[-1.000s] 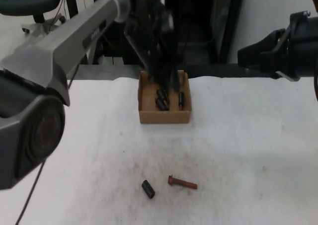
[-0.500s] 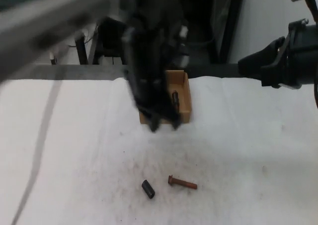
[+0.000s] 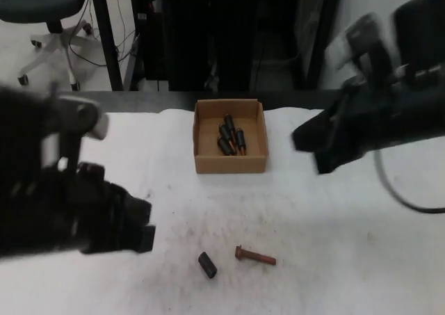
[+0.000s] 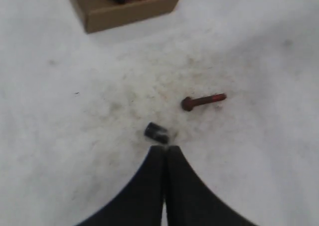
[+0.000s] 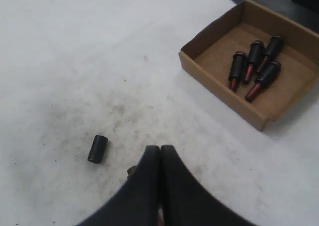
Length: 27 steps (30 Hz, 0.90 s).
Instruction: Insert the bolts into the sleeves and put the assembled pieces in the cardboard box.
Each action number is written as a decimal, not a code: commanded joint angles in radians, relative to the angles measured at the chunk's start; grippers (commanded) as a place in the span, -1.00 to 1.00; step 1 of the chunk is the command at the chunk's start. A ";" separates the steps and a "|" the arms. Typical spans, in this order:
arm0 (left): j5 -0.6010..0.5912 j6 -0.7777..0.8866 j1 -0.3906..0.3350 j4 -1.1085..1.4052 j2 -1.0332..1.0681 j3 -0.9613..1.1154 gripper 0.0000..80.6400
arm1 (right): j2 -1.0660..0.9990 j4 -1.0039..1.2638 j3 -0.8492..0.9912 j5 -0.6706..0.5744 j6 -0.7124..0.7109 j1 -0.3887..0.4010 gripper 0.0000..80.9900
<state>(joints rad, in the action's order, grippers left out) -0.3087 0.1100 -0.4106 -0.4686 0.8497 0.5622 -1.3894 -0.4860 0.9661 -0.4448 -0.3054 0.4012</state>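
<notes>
- The bolt (image 3: 255, 256) is being shown lying flat on the white bench cover (image 3: 348, 245), near the front edge. The loose sleeve (image 3: 207, 264) is lying just beside its head, not touching it.
- The left gripper (image 4: 165, 148) is being held above the cover, near the sleeve, with its fingers pressed together on nothing.
- The right gripper (image 5: 160, 149) is being held above the cover too, fingers likewise closed and empty, and the bolt is being partly hidden behind it.
- Farther back, four assembled pieces (image 5: 254, 66) are being held in the cardboard box (image 3: 230, 163), lying close together on its floor.
</notes>
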 commanded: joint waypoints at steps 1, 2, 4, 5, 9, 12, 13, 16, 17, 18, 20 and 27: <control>-0.066 0.105 0.003 0.082 -0.047 -0.050 -0.99 | -0.046 0.012 0.019 0.025 -0.060 0.027 -0.99; -0.066 0.109 0.003 0.076 -0.050 -0.057 -0.99 | -0.074 0.000 0.029 0.028 -0.103 0.039 -0.93; -0.066 0.108 0.003 0.056 -0.047 -0.058 -0.99 | -0.126 -0.025 0.053 0.028 -0.169 0.056 -0.70; -0.066 0.108 0.003 0.054 -0.044 -0.058 -0.99 | -0.152 -0.035 0.064 0.028 -0.189 0.059 -0.57; -0.064 0.057 0.003 0.061 -0.042 -0.058 -0.99 | -0.235 -0.042 0.114 0.083 -0.219 0.068 0.03; 0.002 0.002 0.003 0.062 -0.042 -0.058 -0.99 | -0.291 -0.065 0.153 0.158 -0.260 0.068 -0.03; 0.028 -0.011 0.003 0.062 -0.042 -0.058 -0.99 | -0.308 -0.079 0.164 0.172 -0.287 0.071 -0.07; 0.068 -0.041 0.017 0.062 -0.041 -0.058 -0.99 | -0.356 -0.142 0.190 0.219 -0.390 0.088 -0.10; 0.068 -0.040 0.024 0.062 -0.041 -0.058 -0.99 | -0.367 -0.159 0.195 0.235 -0.427 0.092 -0.10; 0.068 -0.044 0.031 0.062 -0.041 -0.058 -0.99 | -0.379 -0.174 0.198 0.256 -0.471 0.100 -0.10; 0.068 -0.066 0.046 0.062 -0.041 -0.058 -0.99 | -0.400 -0.202 0.201 0.288 -0.507 0.115 -0.10; 0.068 -0.088 0.085 0.062 -0.041 -0.058 -0.99 | -0.420 -0.285 0.205 0.290 -0.519 0.160 -0.10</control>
<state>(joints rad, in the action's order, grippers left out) -0.2499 0.0336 -0.3297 -0.4189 0.8108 0.5022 -1.8129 -0.7574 1.1627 -0.1537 -0.8099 0.5553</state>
